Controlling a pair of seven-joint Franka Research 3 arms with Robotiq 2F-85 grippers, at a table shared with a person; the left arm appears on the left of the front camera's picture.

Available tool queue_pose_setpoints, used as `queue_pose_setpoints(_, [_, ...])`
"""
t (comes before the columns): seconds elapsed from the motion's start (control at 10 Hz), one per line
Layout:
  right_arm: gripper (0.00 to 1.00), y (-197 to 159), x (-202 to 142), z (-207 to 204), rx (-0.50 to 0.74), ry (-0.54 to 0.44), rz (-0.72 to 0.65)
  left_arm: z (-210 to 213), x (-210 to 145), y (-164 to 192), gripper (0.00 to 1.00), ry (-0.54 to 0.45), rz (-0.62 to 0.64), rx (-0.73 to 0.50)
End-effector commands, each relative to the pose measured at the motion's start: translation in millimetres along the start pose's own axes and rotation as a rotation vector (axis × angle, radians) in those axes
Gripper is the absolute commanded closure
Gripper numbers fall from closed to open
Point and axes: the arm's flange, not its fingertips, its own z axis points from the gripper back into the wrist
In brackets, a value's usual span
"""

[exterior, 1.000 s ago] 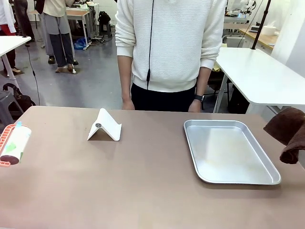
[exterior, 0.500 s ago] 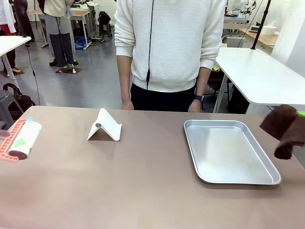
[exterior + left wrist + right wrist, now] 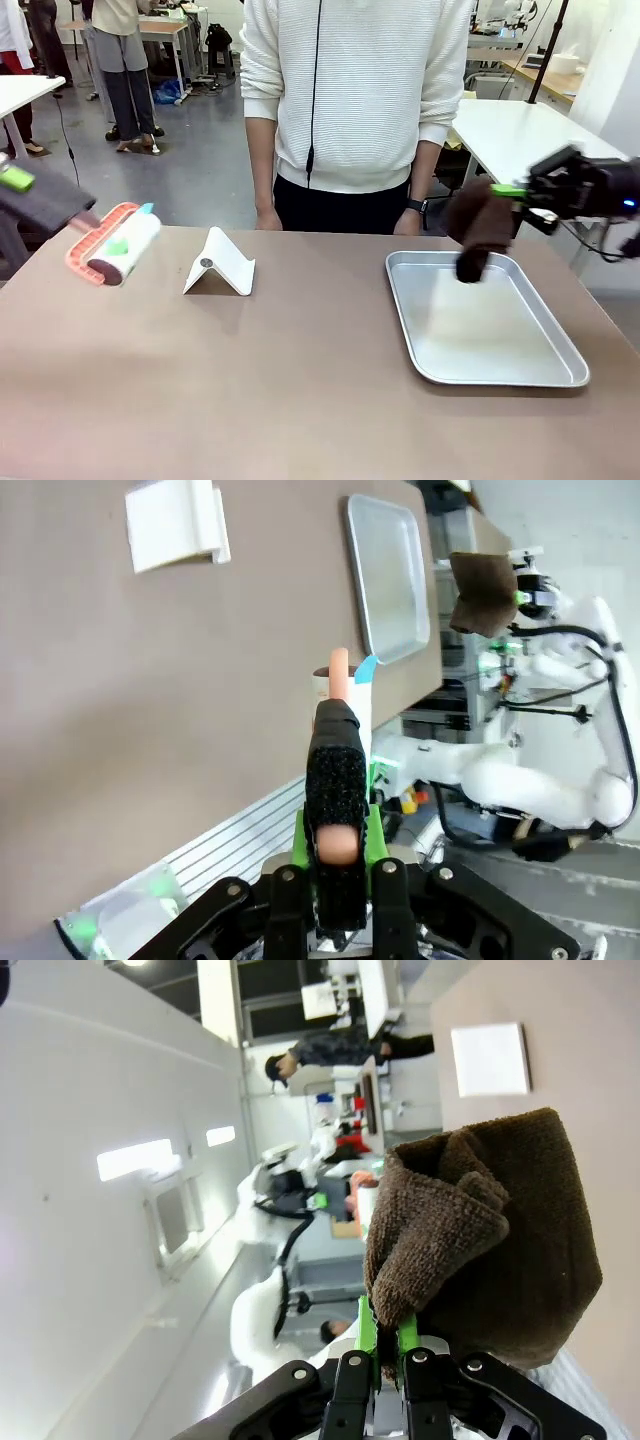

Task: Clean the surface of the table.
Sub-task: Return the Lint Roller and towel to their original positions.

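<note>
The taupe-brown table [image 3: 300, 390] spreads across the front view. Over its far left corner my left gripper [image 3: 62, 212] is shut on the handle of a lint roller [image 3: 113, 246], orange frame and white roll, held clear of the top. In the left wrist view the roller's handle [image 3: 338, 800] sits clamped between the green pads. My right gripper [image 3: 515, 190] is shut on a dark brown cloth [image 3: 474, 228], which hangs over the far edge of the metal tray [image 3: 560, 375]. The cloth [image 3: 490, 1230] bunches above the right gripper [image 3: 388, 1338] in the right wrist view.
A white folded stand [image 3: 220, 265] sits on the table left of centre, near the far edge. A person in a white sweater [image 3: 355, 90] stands at the far side, hands down behind the table's edge. A white-topped table [image 3: 550, 150] stands at the back right.
My left gripper has lifted the lint roller from the left edge and carried it up and to the right. My right gripper has swung the brown cloth left, from the right edge to above the tray.
</note>
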Motion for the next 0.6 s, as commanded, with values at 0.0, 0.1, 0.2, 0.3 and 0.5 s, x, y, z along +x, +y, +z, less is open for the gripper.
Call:
queue_pose_setpoints(0.0, [0.92, 5.3, 17.7, -59.3, -0.076, -0.041, 0.0, -15.1, 21.7, -41.9, 0.78, -0.023, 0.019, 0.114])
queue_pose_setpoints(0.1, [0.92, -0.4, 24.0, -95.7, -0.13, -0.025, 0.0, -32.4, 35.3, -66.7, 0.78, -0.035, 0.027, 0.161])
queue_pose_setpoints(0.2, [0.92, -13.1, 26.8, -133.6, -0.199, -0.048, 0.02, -53.8, 51.3, -84.9, 0.78, -0.02, 0.042, 0.218])
queue_pose_setpoints(0.3, [0.92, -28.9, 23.5, -163.4, -0.266, -0.02, 0.034, -68.2, 64.7, -94.5, 0.78, -0.014, 0.057, 0.241])
queue_pose_setpoints(0.5, [0.92, -52.3, 14.4, -197.2, -0.358, 0.089, 0.022, -88.9, 86.1, -95.3, 0.78, -0.035, 0.116, 0.267])
